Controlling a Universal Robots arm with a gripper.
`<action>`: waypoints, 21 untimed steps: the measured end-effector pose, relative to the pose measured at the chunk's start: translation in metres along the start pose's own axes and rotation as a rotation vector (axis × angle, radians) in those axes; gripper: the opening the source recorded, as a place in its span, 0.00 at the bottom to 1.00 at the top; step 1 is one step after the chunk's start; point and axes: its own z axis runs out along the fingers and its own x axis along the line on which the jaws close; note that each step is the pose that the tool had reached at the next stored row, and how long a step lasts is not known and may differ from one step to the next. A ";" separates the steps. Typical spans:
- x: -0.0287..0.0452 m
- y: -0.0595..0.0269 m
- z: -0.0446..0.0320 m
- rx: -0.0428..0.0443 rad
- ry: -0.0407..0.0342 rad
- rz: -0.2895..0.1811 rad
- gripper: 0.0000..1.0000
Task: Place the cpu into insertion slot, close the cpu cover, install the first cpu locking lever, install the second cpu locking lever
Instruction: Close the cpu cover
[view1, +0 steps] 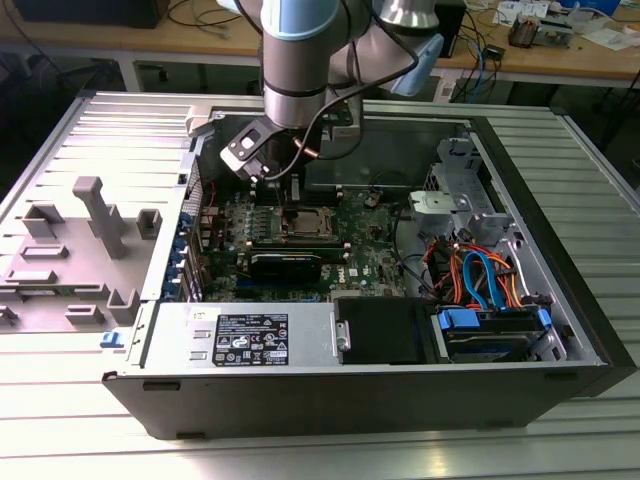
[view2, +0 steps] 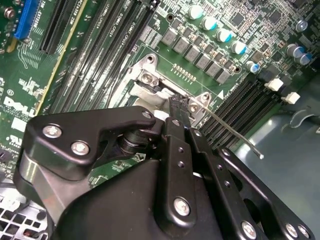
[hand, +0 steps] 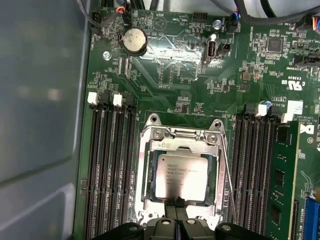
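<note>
As first wrist view shows, cpu (hand: 181, 176) sits within cpu cover (hand: 184, 145).

Most of the insertion slot (view2: 148, 76) hidden behind the gripper (view2: 178, 104) in the second wrist view, one cpu (hand: 181, 175) edge under it in the first wrist view, arm (view1: 300, 60) cut off atop the exterior view.

Counted one cpu (hand: 181, 176), one cpu cover (hand: 185, 146) and one insertion slot (hand: 153, 176). Made out two banks of long black memory slots (hand: 112, 170). Tallied two thin locking levers (hand: 228, 175), one round coin battery (hand: 135, 41), one computer case (view1: 350, 400), one arm (view1: 300, 60) and one end effector (hand: 177, 204).
</note>
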 end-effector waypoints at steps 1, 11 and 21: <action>0.0000 -0.0004 0.0021 0.0001 -0.0001 0.000 0.11; 0.0002 -0.0022 0.0060 0.0000 -0.0001 0.000 0.11; -0.0005 0.0058 0.0019 -0.0001 -0.0004 0.000 0.11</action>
